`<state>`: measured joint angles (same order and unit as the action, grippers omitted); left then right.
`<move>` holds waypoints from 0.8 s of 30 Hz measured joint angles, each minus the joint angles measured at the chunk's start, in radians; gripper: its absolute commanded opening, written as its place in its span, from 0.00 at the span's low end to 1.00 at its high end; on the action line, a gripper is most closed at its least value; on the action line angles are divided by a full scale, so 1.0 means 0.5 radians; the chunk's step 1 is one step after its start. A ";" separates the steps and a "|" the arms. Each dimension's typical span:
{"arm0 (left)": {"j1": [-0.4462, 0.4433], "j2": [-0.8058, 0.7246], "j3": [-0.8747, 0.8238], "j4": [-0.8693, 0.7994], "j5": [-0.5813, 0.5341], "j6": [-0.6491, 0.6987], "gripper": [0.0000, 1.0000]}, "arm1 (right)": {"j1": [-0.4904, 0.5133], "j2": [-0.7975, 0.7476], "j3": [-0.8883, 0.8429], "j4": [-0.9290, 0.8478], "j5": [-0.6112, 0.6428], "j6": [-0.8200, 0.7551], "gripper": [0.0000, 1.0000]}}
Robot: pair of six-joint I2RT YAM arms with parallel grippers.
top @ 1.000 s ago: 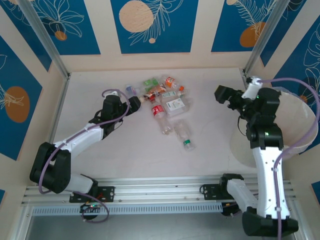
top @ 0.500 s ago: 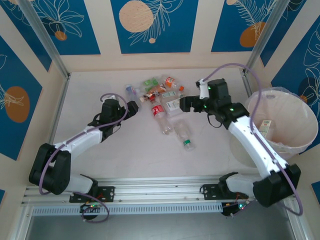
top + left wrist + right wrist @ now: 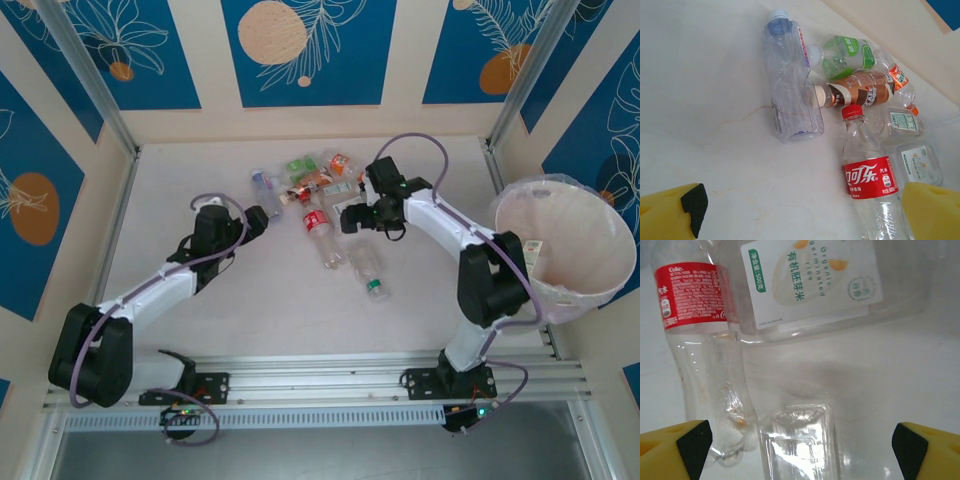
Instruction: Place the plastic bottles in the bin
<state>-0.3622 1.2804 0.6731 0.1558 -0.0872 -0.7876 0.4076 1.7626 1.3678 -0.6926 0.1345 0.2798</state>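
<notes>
The plastic bottles (image 3: 325, 200) lie in a loose heap at the middle back of the table. My left gripper (image 3: 266, 213) hangs open just left of the heap. In the left wrist view its yellow fingers (image 3: 670, 212) frame bare table, with a red-label bottle (image 3: 867, 175) by the right finger and a clear blue-capped bottle (image 3: 790, 75) further ahead. My right gripper (image 3: 350, 218) is open over the heap's right side. Between its fingers (image 3: 675, 445) lies the square base of a clear bottle (image 3: 797, 440), untouched, beside a red-label bottle (image 3: 695, 340) and a flat white-label bottle (image 3: 810, 280). The bin (image 3: 600, 290) stands far right.
A labelled bottle (image 3: 531, 250) lies inside the bin. A clear green-capped bottle (image 3: 372, 275) lies apart, nearer the front. Metal frame posts (image 3: 100, 100) and patterned walls close in the table. Open tabletop (image 3: 250, 300) stretches in front of the heap.
My right arm has swung from beside the bin leftward and down onto the bottle heap. The left gripper has crept slightly away from the heap.
</notes>
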 measured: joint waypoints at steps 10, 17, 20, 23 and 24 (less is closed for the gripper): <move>0.044 -0.069 -0.063 0.000 -0.038 -0.038 1.00 | 0.101 0.307 0.128 -0.271 0.129 -0.001 0.91; 0.053 -0.068 -0.068 0.001 -0.038 -0.060 1.00 | 0.127 0.323 0.120 -0.299 0.130 0.000 0.91; 0.053 -0.069 -0.068 0.001 -0.038 -0.069 1.00 | 0.136 0.366 0.120 -0.317 0.139 0.000 0.91; 0.055 -0.069 -0.068 0.001 -0.038 -0.082 1.00 | 0.143 0.404 0.120 -0.340 0.156 0.000 0.90; 0.056 -0.069 -0.068 0.001 -0.038 -0.084 1.00 | 0.143 0.410 0.120 -0.350 0.162 -0.001 0.87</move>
<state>-0.3340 1.2461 0.6392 0.1562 -0.1062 -0.8295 0.4789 1.9678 1.4277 -0.8677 0.2153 0.2794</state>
